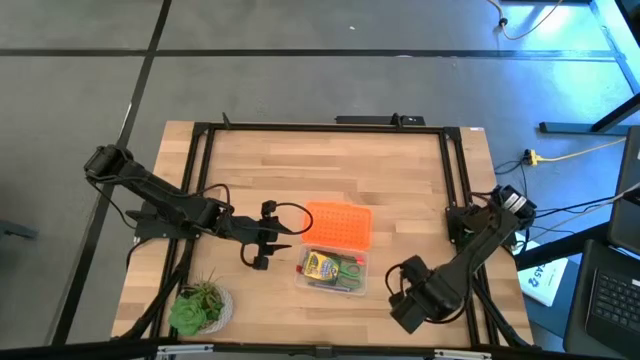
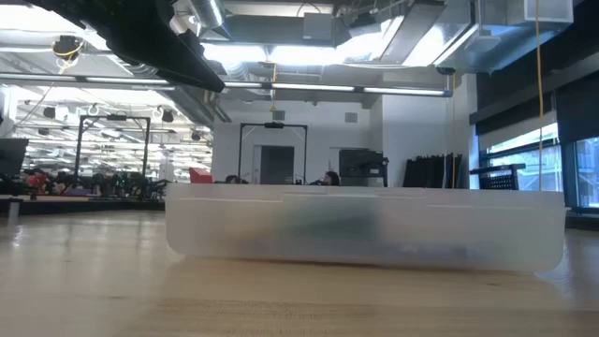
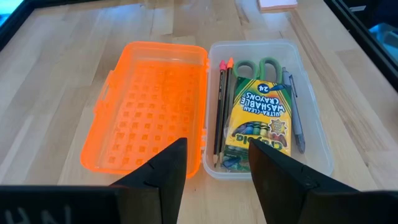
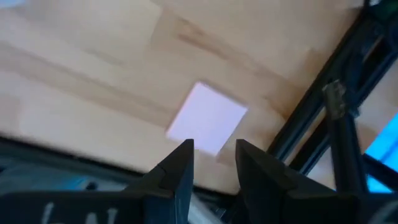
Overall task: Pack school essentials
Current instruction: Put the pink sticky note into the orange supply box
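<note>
In clear case [image 3: 314, 134]: crayon box [image 3: 261, 121], pencils [image 3: 221, 109] lengthwise, parallel.

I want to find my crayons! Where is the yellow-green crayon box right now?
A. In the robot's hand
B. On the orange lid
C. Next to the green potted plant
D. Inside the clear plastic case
D. The yellow-green crayon box lies inside the clear plastic case, beside the two thin pencils, with the orange lid flipped open alongside.
</note>
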`<state>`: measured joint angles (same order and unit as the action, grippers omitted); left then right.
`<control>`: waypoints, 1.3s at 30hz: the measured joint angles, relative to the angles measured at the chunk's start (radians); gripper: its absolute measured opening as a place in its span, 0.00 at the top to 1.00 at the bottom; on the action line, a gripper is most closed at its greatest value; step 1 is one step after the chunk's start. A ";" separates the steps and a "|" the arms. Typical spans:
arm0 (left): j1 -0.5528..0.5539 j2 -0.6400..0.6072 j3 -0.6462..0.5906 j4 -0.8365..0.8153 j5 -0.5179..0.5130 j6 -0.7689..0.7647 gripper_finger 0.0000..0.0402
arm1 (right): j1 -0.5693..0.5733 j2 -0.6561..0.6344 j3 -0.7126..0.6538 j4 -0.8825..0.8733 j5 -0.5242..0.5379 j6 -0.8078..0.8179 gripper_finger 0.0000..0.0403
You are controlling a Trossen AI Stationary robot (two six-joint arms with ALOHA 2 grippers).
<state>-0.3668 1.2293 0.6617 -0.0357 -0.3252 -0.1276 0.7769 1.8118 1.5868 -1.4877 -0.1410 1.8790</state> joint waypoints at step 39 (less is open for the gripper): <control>0.000 0.001 0.000 0.002 0.028 0.035 0.59 | -0.042 -0.001 -0.303 0.382 -0.298 -0.130 0.65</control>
<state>-0.3668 1.2301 0.6617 -0.0336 -0.2974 -0.0927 0.7353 1.8111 1.2842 -1.1057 -0.4393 1.7485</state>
